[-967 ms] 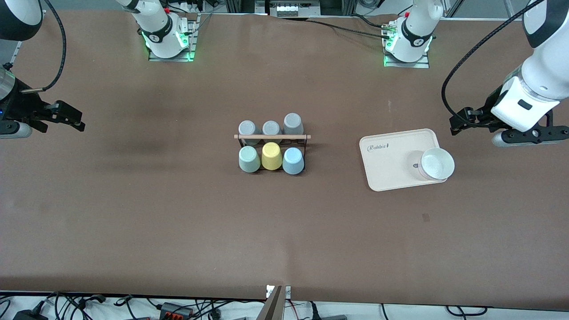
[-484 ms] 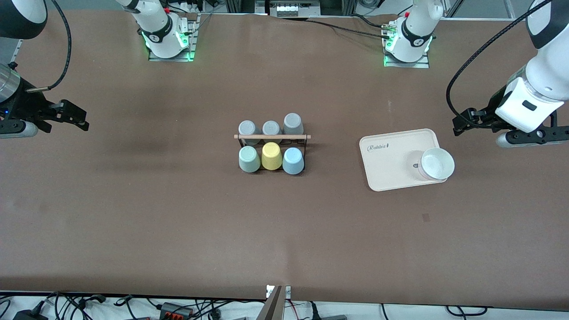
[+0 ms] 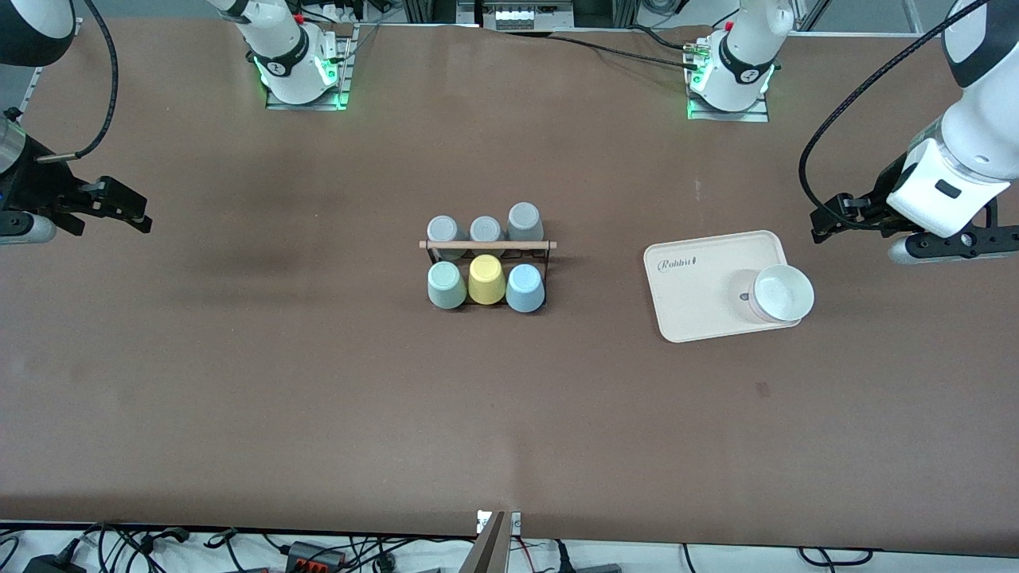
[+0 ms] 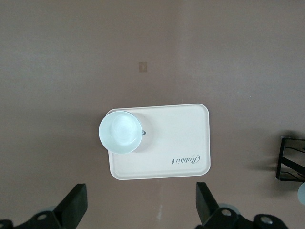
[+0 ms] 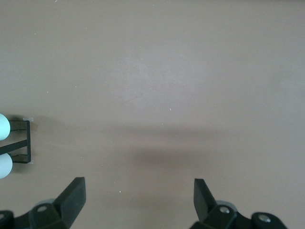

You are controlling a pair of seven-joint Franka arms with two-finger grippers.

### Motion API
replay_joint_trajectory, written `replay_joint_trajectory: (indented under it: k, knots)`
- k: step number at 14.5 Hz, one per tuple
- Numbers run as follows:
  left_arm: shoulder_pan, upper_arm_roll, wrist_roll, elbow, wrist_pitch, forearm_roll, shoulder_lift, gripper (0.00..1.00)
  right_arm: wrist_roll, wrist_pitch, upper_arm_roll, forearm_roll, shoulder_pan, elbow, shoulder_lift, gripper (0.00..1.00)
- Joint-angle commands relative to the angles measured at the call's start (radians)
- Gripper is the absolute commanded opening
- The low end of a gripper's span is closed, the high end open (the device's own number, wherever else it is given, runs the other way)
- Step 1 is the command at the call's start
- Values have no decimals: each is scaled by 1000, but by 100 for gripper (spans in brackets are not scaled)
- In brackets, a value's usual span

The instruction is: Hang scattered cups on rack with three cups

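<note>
Front view, black wire rack with pale wooden rod [image 3: 487, 245] mid-surface, sage green plastic tumbler [image 3: 446, 285] and pale blue plastic tumbler [image 3: 525, 288] hung on it, well apart from both grippers, left gripper [image 3: 832, 216] near cream tray [image 3: 700, 298], right gripper [image 3: 119, 208] over bare surface [image 3: 318, 398], left wrist view, fingers [image 4: 74, 207] spread, empty, right wrist view, fingers [image 5: 71, 195] spread, empty.

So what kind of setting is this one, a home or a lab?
Most likely a robotics lab: two arm bases are bolted to a long brown table, cables and power strips run along its edge, and only staged props sit on it, a cup rack and a cream tray.
</note>
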Motion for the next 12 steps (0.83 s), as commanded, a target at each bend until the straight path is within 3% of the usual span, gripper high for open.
replay_joint_trajectory:
  k: [1,12]
  knots:
    - [5,-4,18,4,-29,2,-2,100,0,-5,50,-16,-51,-12,-20,100]
    - [4,-4,18,9,-28,2,0,100,1,-24,56,-16,-59,-15,-23,100]
